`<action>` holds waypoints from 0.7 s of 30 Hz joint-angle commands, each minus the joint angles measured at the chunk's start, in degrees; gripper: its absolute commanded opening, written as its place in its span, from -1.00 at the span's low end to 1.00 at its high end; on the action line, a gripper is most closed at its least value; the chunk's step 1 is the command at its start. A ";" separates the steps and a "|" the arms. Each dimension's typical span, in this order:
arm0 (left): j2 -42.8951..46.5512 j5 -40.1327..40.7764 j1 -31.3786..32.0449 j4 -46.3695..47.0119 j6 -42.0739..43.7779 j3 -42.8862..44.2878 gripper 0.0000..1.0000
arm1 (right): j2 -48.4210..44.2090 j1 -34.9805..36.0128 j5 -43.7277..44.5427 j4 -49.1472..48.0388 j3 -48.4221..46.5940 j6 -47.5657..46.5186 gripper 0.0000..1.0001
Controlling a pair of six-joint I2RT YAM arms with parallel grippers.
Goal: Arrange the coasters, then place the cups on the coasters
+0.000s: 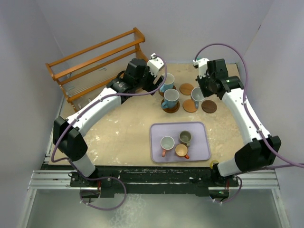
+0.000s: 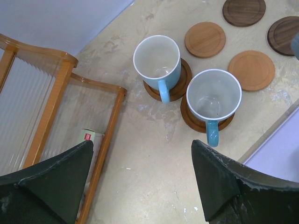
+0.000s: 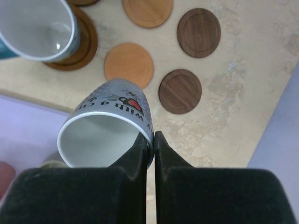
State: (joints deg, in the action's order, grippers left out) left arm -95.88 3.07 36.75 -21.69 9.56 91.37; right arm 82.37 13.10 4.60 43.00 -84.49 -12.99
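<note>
Right gripper (image 3: 150, 140) clamped on printed cup (image 3: 114, 105) rim (near bare coasters (image 3: 128, 64)); left gripper (image 2: 141, 148) wide open, empty.

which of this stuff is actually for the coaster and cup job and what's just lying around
For the job:
- six wooden coasters
- two blue cups set on coasters
- printed cup pinched by the right claw
- three small cups in the tray

Lying about:
- lavender tray
- wooden rack
</note>
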 commanded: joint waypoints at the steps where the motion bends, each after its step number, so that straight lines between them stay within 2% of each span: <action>1: 3.09 -0.47 -0.28 3.31 -0.83 -0.61 0.64 | 4.03 -1.35 1.26 -1.90 -7.96 5.44 -1.00; 12: 5.51 0.14 -0.29 4.01 0.02 -4.42 0.64 | 19.11 -5.14 1.16 0.58 -22.38 13.61 -1.00; 21: 7.49 0.71 -0.28 4.38 0.72 -6.61 0.64 | 31.72 -5.55 5.34 6.42 -35.64 20.07 -1.00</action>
State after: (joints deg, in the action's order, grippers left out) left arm -91.46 3.31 36.75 -20.25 9.69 85.41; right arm 111.57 7.49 7.70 46.70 -112.79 2.22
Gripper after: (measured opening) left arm 0.821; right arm 0.027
